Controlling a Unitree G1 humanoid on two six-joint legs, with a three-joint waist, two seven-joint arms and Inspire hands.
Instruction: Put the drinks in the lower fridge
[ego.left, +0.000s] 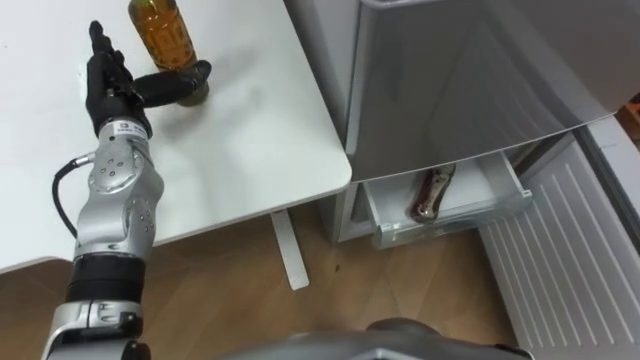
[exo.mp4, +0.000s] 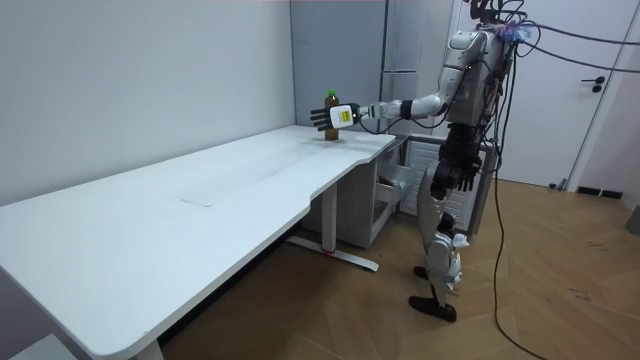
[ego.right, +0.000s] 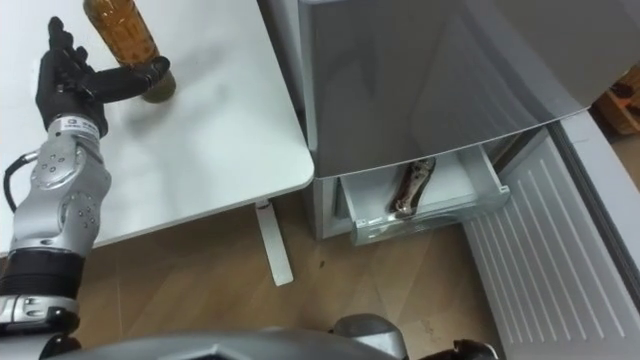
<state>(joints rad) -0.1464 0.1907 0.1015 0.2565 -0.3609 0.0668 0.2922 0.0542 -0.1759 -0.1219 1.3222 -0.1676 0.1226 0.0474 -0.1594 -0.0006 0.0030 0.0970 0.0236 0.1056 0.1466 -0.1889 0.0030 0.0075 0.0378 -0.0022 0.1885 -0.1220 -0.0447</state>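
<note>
Drink bottle (ego.left: 162, 30), amber contents: upright on the white table (ego.left: 250, 130), at the table's end by the fridge.
Left hand (ego.left: 112, 88): over the table, beside the bottle, fingers straight and released, thumb stretched across the bottle's base; nothing grasped.
Fridge (ego.left: 450, 70): grey, just beside the table's end.
Lower drawer (ego.left: 505, 190): pulled out, below tabletop level.
Second bottle (ego.left: 432, 193): lying flat in the drawer.
Robot: stands off the table's end, left arm out over it.
</note>
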